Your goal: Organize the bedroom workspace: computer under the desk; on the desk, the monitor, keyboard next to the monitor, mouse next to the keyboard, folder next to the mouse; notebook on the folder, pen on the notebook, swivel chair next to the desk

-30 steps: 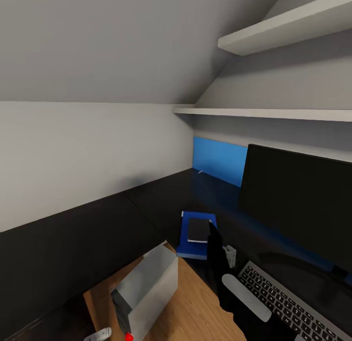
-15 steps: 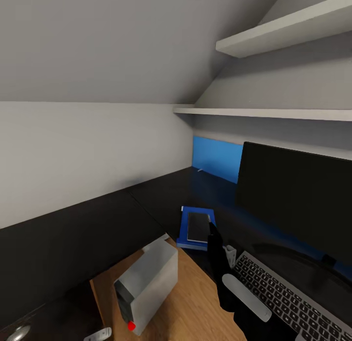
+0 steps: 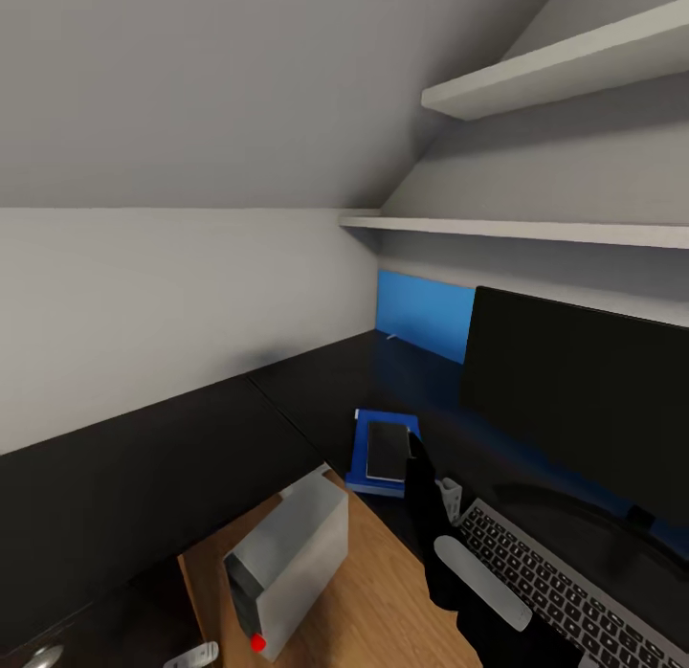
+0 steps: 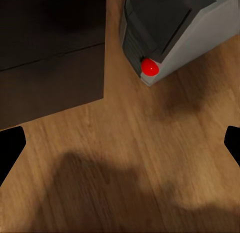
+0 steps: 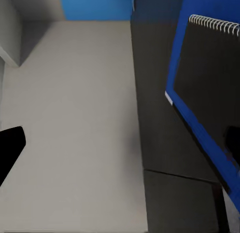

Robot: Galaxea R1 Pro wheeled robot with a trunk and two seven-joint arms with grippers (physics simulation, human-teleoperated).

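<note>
Head view: dark desk (image 3: 316, 400) runs along the white wall, w/ open bare surface from the wall corner to the blue folder (image 3: 368, 455). Folder lies flat near the desk's front edge, dark notebook (image 3: 387, 450) stacked on it — spiral binding shows at one end in the right wrist view (image 5: 212, 24). Monitor (image 3: 584, 400) stands upright just beside the folder, its black screen closing off that side; blue panel (image 3: 426, 314) behind it against the wall. Keyboard (image 3: 565, 591) sits in front of the monitor, touching nothing else I can make out. Two white shelves (image 3: 536, 230) overhang above, so headroom over the monitor is limited.

Grey computer (image 3: 287, 558) w/ red button (image 3: 256, 641) rests on the wood floor (image 3: 383, 611) beside the desk's edge, not under it as far as shown; free floor around its near side. Left wrist view shows the same button (image 4: 149, 67) close to the desk's dark side panel (image 4: 50, 53).

Right arm (image 3: 431, 524) reaches fwd, black, up to the folder's near edge. Right gripper (image 5: 120, 148) — fingers (image 5: 10, 150) spread wide, nothing between, hanging over desk edge & folder (image 5: 200, 118). Left gripper (image 4: 120, 148) fingers (image 4: 9, 148) likewise well apart, empty, above floor.
</note>
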